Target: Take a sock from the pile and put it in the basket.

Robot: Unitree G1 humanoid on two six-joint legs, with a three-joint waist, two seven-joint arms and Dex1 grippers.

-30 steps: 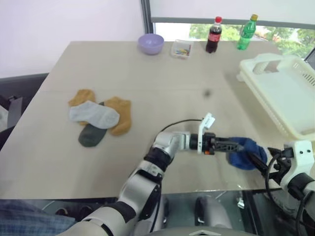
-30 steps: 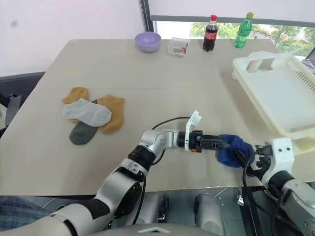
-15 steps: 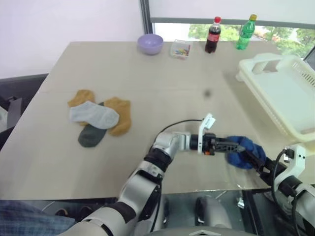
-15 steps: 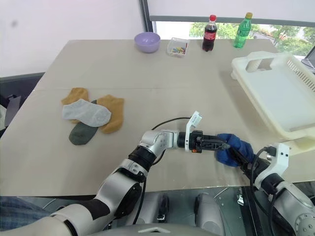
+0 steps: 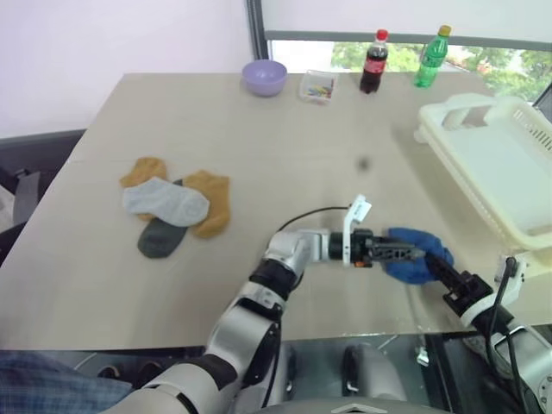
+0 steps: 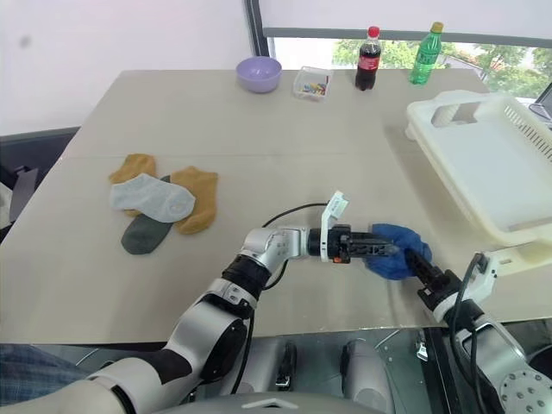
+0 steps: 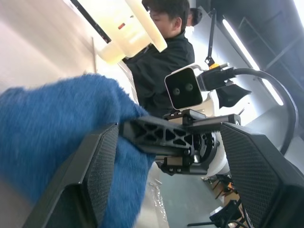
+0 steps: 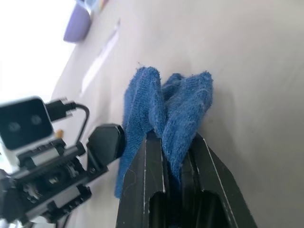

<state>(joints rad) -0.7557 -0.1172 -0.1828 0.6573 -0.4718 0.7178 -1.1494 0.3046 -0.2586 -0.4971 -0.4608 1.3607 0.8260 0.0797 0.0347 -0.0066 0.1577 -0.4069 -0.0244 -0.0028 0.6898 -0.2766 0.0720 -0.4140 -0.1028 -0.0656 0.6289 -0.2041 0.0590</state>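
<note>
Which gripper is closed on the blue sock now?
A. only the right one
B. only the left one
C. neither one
A: the right gripper pinches the blue sock between its shut fingers, while the left gripper stands open around it.

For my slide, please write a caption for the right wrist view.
Right gripper shut on the blue sock above the table, left gripper alongside.

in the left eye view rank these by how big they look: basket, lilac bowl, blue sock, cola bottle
1. basket, largest by far, though cut off by the frame edge
2. blue sock, nearer the camera
3. lilac bowl
4. cola bottle, close to the bowl in apparent size; unsure
</note>
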